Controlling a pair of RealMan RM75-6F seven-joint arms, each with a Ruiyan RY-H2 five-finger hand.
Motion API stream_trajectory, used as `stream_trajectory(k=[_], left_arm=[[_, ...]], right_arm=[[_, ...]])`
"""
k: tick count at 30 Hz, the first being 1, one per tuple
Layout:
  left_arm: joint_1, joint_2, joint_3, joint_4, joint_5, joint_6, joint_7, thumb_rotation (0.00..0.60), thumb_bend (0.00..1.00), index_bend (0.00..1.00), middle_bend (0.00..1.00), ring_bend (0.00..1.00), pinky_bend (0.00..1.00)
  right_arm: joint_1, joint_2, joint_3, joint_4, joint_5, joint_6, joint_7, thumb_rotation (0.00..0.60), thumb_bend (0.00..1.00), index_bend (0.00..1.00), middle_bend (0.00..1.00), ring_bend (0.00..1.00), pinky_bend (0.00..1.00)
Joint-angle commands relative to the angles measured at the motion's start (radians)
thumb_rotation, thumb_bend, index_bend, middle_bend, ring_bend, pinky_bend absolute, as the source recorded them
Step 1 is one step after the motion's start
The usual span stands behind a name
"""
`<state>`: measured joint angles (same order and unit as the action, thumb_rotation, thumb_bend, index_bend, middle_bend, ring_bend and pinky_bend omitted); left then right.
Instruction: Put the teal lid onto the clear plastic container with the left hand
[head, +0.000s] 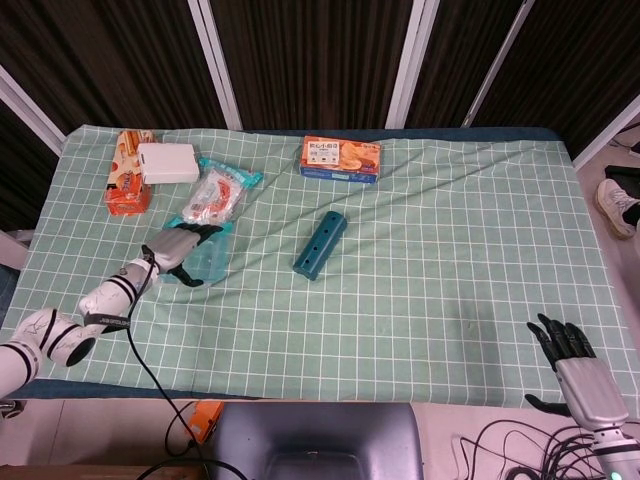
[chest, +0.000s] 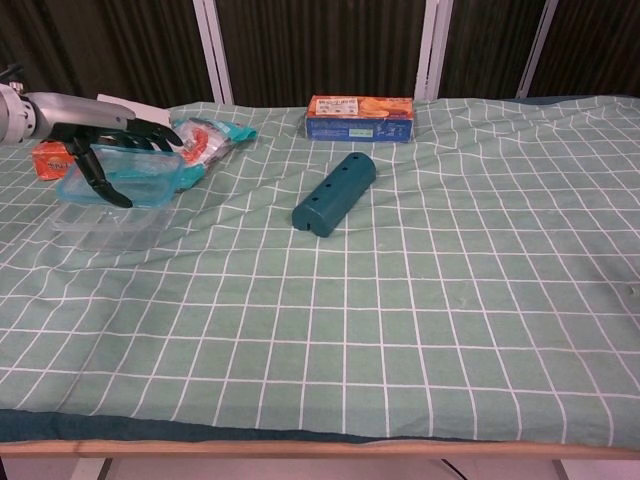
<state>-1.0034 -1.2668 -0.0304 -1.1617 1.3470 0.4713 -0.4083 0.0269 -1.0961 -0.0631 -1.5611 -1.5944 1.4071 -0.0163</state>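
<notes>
My left hand (head: 176, 252) (chest: 108, 140) grips the translucent teal lid (head: 210, 257) (chest: 137, 176) at the left side of the table. In the chest view the lid hangs just above the clear plastic container (chest: 105, 223), roughly over it, tilted a little. In the head view the lid and hand cover the container. My right hand (head: 577, 372) hangs off the table's near right corner, fingers spread, holding nothing; the chest view does not show it.
A dark teal block with holes (head: 320, 244) (chest: 335, 193) lies mid-table. A snack bag (head: 213, 197) (chest: 186, 147) sits just behind the container, with a white box (head: 167, 162) on an orange carton (head: 125, 186). A biscuit box (head: 340, 159) stands at the back.
</notes>
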Motion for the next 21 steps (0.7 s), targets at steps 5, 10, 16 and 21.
stream_trajectory(k=[5,10,16,21], left_arm=[[0.013,-0.003,0.012,0.032,0.048,-0.015,-0.053,0.600,0.25,0.00,0.50,0.48,0.47],[0.018,-0.017,0.018,0.054,0.076,-0.016,-0.086,0.600,0.25,0.00,0.49,0.47,0.46],[0.020,-0.028,0.028,0.074,0.106,-0.011,-0.114,0.600,0.25,0.00,0.49,0.47,0.45],[0.024,-0.032,0.035,0.090,0.115,-0.013,-0.133,0.600,0.25,0.00,0.49,0.47,0.45]], right_arm=[[0.002,-0.002,0.004,-0.005,0.014,-0.005,-0.011,0.600,0.11,0.00,0.00,0.00,0.00],[-0.001,-0.005,0.002,-0.006,0.010,-0.001,-0.016,0.600,0.11,0.00,0.00,0.00,0.00],[-0.002,-0.003,0.001,-0.006,0.009,0.002,-0.013,0.600,0.11,0.00,0.00,0.00,0.00],[-0.001,-0.002,0.000,-0.005,0.008,0.003,-0.011,0.600,0.11,0.00,0.00,0.00,0.00]])
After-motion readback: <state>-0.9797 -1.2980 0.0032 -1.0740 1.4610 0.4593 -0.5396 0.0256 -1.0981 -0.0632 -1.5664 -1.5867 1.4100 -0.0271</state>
